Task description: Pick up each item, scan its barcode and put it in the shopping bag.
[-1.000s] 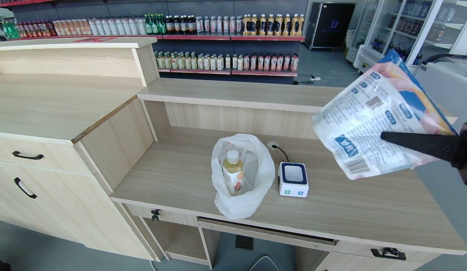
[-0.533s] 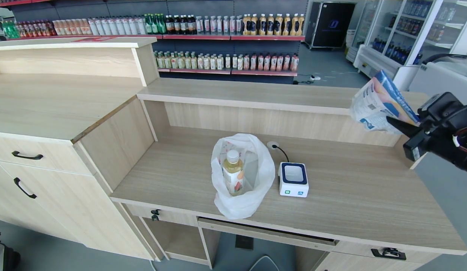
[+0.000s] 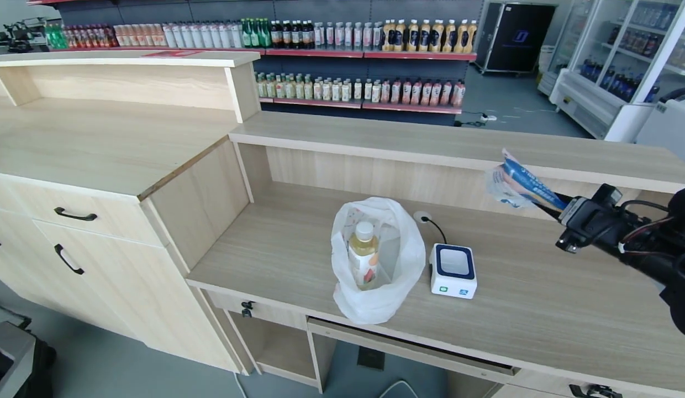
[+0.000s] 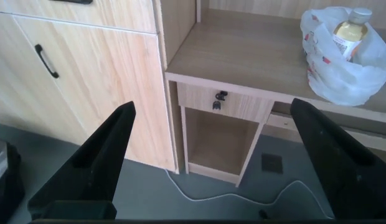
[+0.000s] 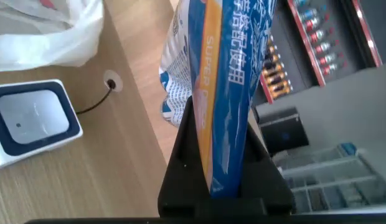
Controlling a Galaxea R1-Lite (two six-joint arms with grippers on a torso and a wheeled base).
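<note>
A blue, orange and white snack packet [image 3: 516,181] hangs edge-on above the back right of the counter, with my right gripper [image 3: 548,207] shut on its lower edge. The right wrist view has the same packet [image 5: 227,74] pinched between the dark fingers [image 5: 183,155]. A white shopping bag [image 3: 400,265] stands open mid-counter with a yellow drink bottle [image 3: 363,261] upright inside. Just right of it sits the white scanner [image 3: 454,271], also in the right wrist view as scanner [image 5: 34,121]. My left gripper [image 4: 211,165] is open, high in front of the counter, the bag [image 4: 342,68] farther off.
The wooden counter [image 3: 541,309] has a raised ledge [image 3: 431,141] along its back and a taller cabinet [image 3: 99,143] on the left. A cable runs from the scanner to a hole [image 3: 422,216]. Bottle shelves [image 3: 348,88] line the far wall.
The camera has shifted, sliding the scene rightward. My right arm carried the packet away from the camera and lower, toward the back right of the counter, turning it edge-on.
</note>
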